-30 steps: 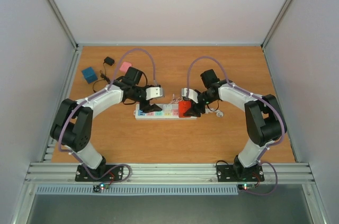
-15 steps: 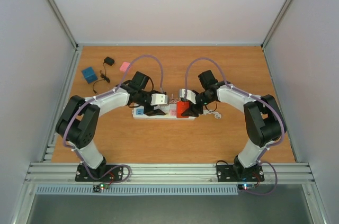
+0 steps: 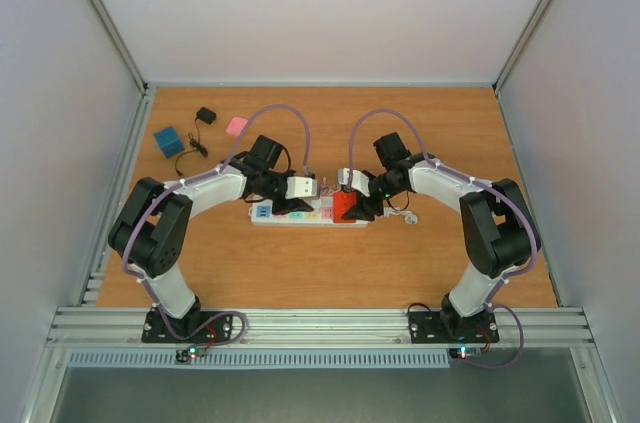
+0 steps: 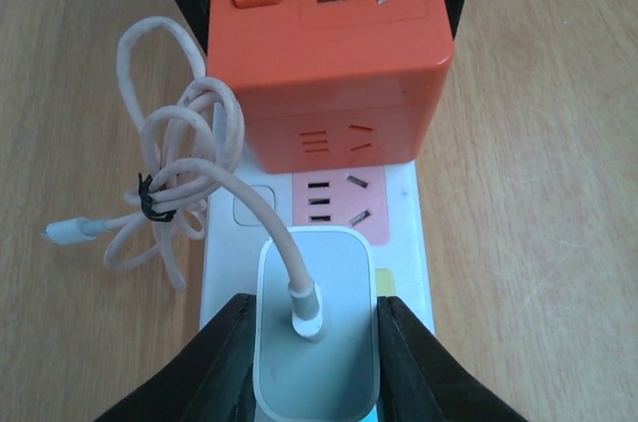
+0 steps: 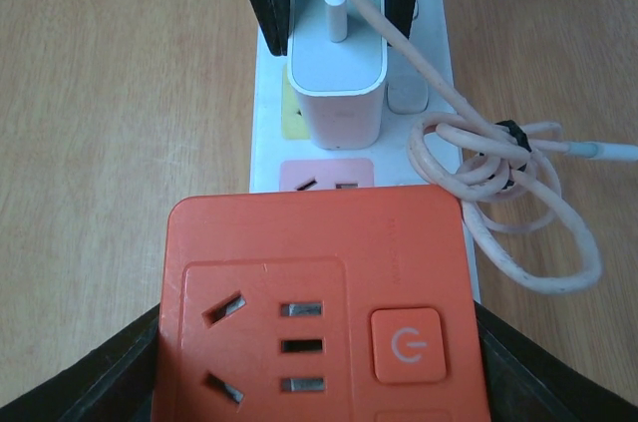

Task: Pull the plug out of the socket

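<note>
At the centre of the top view we see the socket [image 3: 318, 216] lying on the surface [image 3: 400, 265]. Our left end effector [image 4: 317, 347] clamps the white plug [image 4: 317, 292]. Our right end effector [image 5: 317, 377] grips the orange cube [image 5: 319, 242] beside it.

- The wooden counter [image 3: 300, 273] is orange-brown and evenly, softly lit.
- A plain pale back wall [image 3: 320, 13] stands behind the counter.
- A left wall [image 3: 50, 143] and a right wall [image 3: 600, 143] flank it.
- Metal posts [image 3: 105, 13] rise from its far corners.
- A ribbed aluminium rail [image 3: 320, 321] borders its near edge.
</note>
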`<state>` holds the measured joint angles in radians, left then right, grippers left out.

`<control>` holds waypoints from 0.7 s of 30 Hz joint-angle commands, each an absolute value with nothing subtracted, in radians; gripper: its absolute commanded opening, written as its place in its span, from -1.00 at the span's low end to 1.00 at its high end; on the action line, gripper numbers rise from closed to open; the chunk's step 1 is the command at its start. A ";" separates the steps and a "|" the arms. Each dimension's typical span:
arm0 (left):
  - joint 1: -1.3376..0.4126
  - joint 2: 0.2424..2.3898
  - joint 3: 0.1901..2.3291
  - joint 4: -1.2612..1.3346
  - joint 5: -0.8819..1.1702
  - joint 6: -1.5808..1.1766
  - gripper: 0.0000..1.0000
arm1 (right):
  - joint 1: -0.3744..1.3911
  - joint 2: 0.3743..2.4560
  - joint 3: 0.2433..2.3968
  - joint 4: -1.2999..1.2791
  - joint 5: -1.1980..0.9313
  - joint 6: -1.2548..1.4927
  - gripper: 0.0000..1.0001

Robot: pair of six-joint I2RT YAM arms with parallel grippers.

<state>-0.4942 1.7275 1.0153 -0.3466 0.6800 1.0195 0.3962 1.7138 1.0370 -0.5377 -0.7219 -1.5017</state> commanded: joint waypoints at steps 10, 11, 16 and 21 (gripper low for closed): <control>-0.497 1.699 1.072 -0.288 0.866 0.878 -0.60 | 0.416 1.743 1.031 -0.541 -0.694 -1.508 -0.25; -0.497 1.700 1.071 -0.287 0.870 0.876 -0.61 | 0.416 1.741 1.030 -0.542 -0.692 -1.507 -0.26; -0.495 1.682 1.056 -0.288 0.872 0.891 -0.62 | 0.416 1.741 1.029 -0.544 -0.684 -1.503 -0.28; -0.497 1.647 1.025 -0.265 0.840 0.924 -0.63 | 0.416 1.742 1.028 -0.543 -0.677 -1.497 -0.29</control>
<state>-0.4828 1.7161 1.0191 -0.3473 0.7258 0.9054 0.3996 1.7138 1.0370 -0.5392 -0.7193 -1.5021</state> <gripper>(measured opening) 0.296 0.660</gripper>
